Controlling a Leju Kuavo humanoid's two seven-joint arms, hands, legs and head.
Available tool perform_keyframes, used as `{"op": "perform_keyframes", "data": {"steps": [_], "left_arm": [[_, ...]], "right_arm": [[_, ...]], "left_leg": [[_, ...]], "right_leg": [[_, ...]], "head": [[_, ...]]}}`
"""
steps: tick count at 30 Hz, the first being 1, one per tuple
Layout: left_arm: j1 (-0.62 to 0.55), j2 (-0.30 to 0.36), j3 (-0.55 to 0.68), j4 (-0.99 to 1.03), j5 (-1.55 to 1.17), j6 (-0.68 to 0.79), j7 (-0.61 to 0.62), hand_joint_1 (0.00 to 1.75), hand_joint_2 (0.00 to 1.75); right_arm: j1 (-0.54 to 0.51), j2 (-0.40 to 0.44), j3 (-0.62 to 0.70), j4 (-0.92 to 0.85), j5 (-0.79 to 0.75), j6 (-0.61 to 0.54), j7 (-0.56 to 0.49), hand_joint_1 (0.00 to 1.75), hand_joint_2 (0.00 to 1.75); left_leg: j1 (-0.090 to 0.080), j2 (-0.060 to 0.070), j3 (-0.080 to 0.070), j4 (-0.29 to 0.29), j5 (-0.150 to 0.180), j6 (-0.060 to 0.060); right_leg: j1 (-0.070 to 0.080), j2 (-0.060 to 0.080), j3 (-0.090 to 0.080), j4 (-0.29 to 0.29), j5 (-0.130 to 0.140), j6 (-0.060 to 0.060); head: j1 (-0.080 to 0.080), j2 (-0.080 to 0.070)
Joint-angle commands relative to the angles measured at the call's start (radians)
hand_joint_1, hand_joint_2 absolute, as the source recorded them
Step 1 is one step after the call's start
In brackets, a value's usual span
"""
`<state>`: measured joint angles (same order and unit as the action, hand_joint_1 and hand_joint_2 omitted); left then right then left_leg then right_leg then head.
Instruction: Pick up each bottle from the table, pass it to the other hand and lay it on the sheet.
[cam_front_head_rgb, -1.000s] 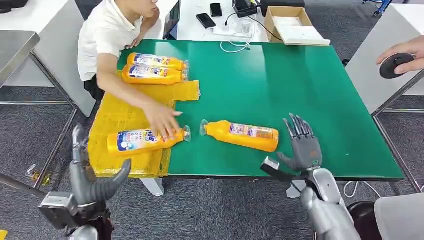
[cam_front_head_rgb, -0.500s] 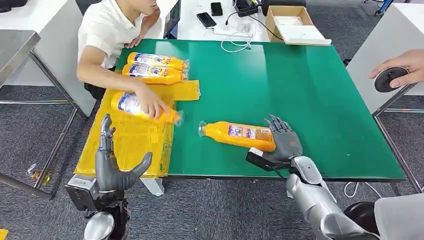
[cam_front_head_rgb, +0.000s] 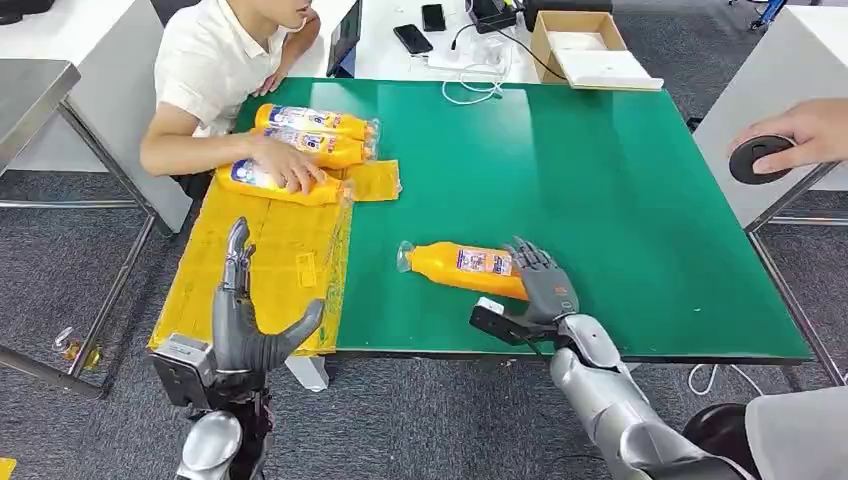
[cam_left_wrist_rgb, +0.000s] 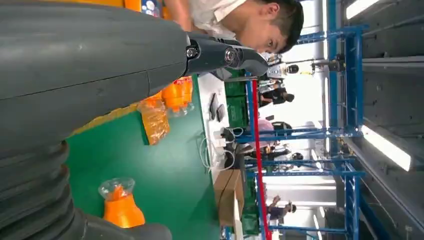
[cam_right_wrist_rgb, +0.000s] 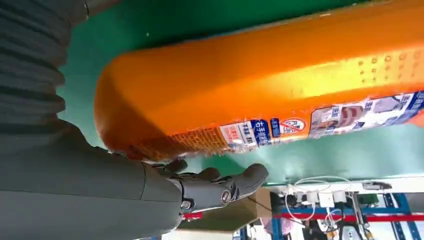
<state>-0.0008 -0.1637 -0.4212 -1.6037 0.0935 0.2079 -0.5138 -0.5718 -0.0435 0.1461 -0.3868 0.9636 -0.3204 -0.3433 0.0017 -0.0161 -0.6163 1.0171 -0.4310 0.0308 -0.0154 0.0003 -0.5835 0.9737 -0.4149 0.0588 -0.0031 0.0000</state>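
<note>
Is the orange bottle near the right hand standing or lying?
Lying. The bottle rests on its side on the green table, cap toward the yellow sheet.

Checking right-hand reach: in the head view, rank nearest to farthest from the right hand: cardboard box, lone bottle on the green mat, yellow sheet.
From the right hand:
1. Lone bottle, right beside the fingers.
2. Yellow sheet, across the mat toward the left hand's side.
3. Cardboard box, beyond the table's far edge.

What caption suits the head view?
Right hand reaches over the lone bottle on the green table.
</note>
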Motion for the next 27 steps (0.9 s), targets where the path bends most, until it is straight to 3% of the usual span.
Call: {"op": "perform_keyframes", "data": {"steps": [1, 4, 9, 10, 11, 27], "left_arm": [[-0.059, 0.024, -0.028, 0.081, 0.027, -0.013, 0.027, 0.00, 1.75], [-0.063, 0.028, -0.027, 0.080, 0.030, -0.015, 0.042, 0.00, 1.75], [-0.053, 0.032, -0.025, 0.069, 0.030, -0.017, 0.049, 0.00, 1.75], [-0.054, 0.032, -0.025, 0.070, 0.031, -0.019, 0.051, 0.00, 1.75], [-0.054, 0.032, -0.025, 0.072, 0.031, -0.021, 0.052, 0.00, 1.75], [-0.055, 0.032, -0.021, 0.075, 0.038, -0.028, 0.050, 0.00, 1.75]], "right_arm": [[-0.086, 0.016, 0.008, 0.109, 0.035, 0.099, 0.220, 0.00, 1.75], [-0.102, 0.005, 0.043, 0.125, 0.089, 0.177, 0.374, 0.00, 1.75], [-0.092, -0.002, 0.039, 0.118, 0.096, 0.188, 0.409, 0.05, 1.75], [-0.090, -0.005, 0.037, 0.118, 0.094, 0.190, 0.406, 1.38, 1.75], [-0.086, -0.007, 0.028, 0.118, 0.088, 0.188, 0.404, 1.69, 1.75], [-0.059, -0.022, 0.000, 0.122, 0.062, 0.189, 0.340, 1.75, 1.75]], "left_leg": [[0.000, 0.002, 0.004, -0.001, -0.001, -0.002], [0.000, 0.003, 0.005, 0.000, -0.001, -0.002], [0.000, 0.001, 0.007, -0.002, -0.001, -0.002], [0.000, 0.000, 0.007, -0.001, 0.000, -0.001], [0.000, 0.000, 0.007, -0.001, 0.000, -0.001], [0.001, -0.001, 0.008, -0.001, 0.000, -0.001]], "right_leg": [[0.000, 0.001, 0.003, 0.000, -0.001, -0.003], [0.000, 0.002, 0.003, 0.001, -0.001, -0.003], [0.001, 0.000, 0.006, -0.001, -0.001, -0.003], [0.000, -0.001, 0.006, -0.001, -0.001, -0.002], [0.000, -0.001, 0.006, -0.001, -0.001, -0.002], [0.001, -0.002, 0.008, -0.002, -0.001, -0.002]], "head": [[0.000, 0.000], [0.000, 0.000], [0.000, 0.000], [0.001, 0.000], [0.000, 0.000], [0.000, 0.000]]}}
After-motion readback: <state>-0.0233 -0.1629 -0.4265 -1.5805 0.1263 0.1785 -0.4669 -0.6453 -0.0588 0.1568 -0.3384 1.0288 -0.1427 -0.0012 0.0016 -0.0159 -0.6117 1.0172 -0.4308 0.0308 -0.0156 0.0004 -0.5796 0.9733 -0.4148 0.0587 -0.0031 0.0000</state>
